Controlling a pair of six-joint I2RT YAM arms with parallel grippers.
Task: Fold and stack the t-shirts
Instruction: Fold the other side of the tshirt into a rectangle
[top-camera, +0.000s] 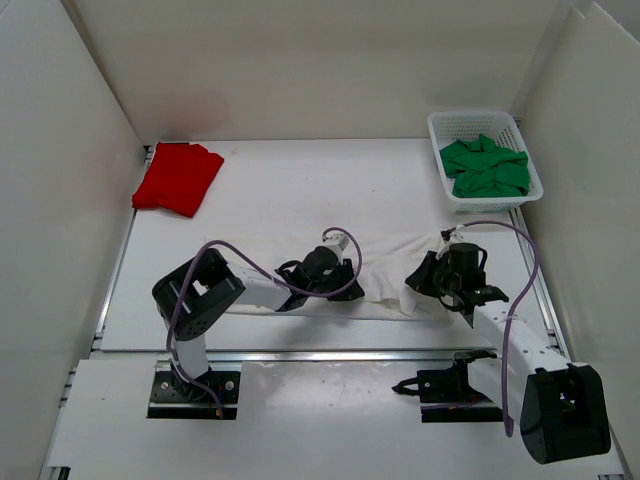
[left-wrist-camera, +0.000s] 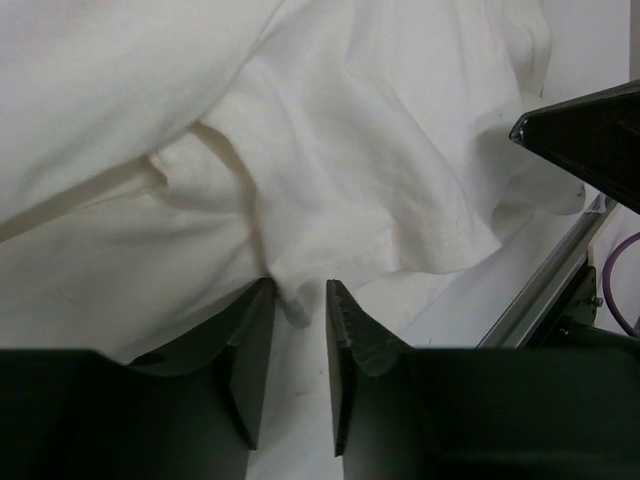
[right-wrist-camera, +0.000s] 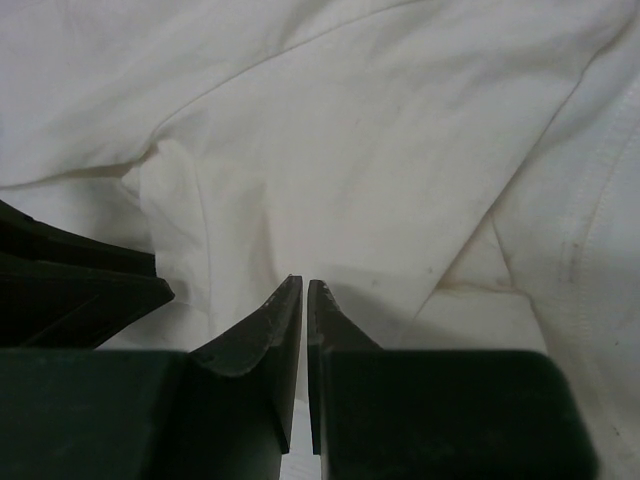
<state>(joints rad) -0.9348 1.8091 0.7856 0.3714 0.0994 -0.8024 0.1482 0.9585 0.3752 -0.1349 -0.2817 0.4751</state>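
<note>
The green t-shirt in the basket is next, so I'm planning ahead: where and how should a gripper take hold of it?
Probably from straight above, pinching one of the raised folds near the middle of the green t-shirt. It lies crumpled in the white mesh basket, whose walls block any sideways approach, and no flat hem or edge shows clearly, so a high wrinkle looks like the easiest part to grip.

So there's a white plastic mesh basket (top-camera: 487, 125) sitting up at about 1 o'clock, tucked into the far right corner of the white table (top-camera: 290, 190). Plain white walls (top-camera: 60, 200) box the table in on three sides.
</note>
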